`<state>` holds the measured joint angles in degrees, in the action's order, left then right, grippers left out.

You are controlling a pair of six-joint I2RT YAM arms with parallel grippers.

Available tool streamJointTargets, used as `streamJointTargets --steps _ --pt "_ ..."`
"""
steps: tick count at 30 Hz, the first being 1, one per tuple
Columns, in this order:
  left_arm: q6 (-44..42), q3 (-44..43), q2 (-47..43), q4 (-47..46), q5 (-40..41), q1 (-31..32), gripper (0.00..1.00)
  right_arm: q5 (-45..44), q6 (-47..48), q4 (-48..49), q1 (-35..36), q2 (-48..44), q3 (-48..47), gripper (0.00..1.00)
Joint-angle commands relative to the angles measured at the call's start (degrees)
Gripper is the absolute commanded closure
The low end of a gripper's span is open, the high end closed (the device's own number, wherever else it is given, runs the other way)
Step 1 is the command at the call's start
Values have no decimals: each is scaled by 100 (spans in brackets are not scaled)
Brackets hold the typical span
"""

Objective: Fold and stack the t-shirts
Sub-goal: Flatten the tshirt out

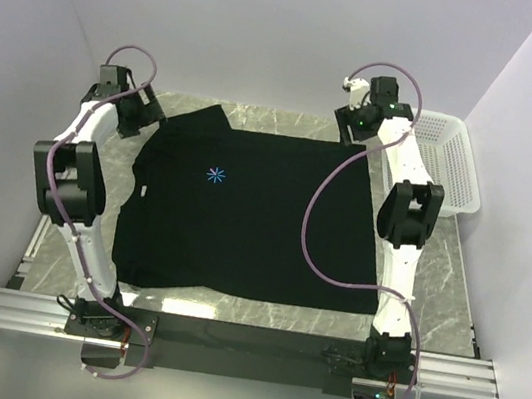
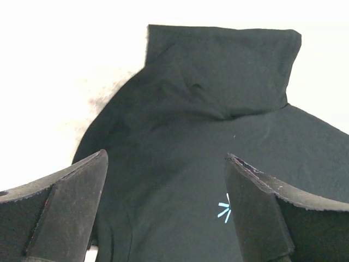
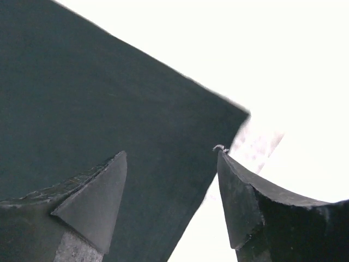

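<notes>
A black t-shirt [image 1: 261, 229] lies spread flat on the marble counter [image 1: 288, 122] and fills the middle of the overhead view. Its neck edge points to 9 o'clock and its hem to 3 o'clock. A small light-blue starburst print [image 1: 215, 175] sits on the chest, left of centre. One short sleeve [image 1: 198, 120] sticks out toward 11 o'clock.

The left arm [image 1: 72, 179] reaches to 10 o'clock, with the left jaws just beside that sleeve. In the left wrist view its fingers [image 2: 65, 202] stand wide apart with nothing between them, and the sleeve [image 2: 223, 65] and the starburst print [image 2: 223, 210] lie ahead.

The right arm [image 1: 406, 212] reaches to 1 o'clock. The right jaws are at the far hem corner [image 1: 366, 153]. In its wrist view the fingers [image 3: 98, 196] are also wide apart and grip nothing, with the shirt's corner [image 3: 234, 117] just beyond them. Whether they touch the cloth cannot be told.

A purple cable [image 1: 314, 229] hangs from the right arm across the shirt. A white basket [image 1: 448, 168] stands at 2 o'clock, apart from the shirt.
</notes>
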<state>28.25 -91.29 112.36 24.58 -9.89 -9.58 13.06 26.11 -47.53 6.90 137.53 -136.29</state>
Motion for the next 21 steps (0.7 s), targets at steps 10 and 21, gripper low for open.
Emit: streamJointTargets --steps 10,21 --pt "-109 -1057 1033 -577 -610 -17 10 -2009 -1161 1070 101 493 -100 27" --pt "-329 -2156 2202 38 -549 -17 22 -1798 -1205 1149 84 327 252 27"
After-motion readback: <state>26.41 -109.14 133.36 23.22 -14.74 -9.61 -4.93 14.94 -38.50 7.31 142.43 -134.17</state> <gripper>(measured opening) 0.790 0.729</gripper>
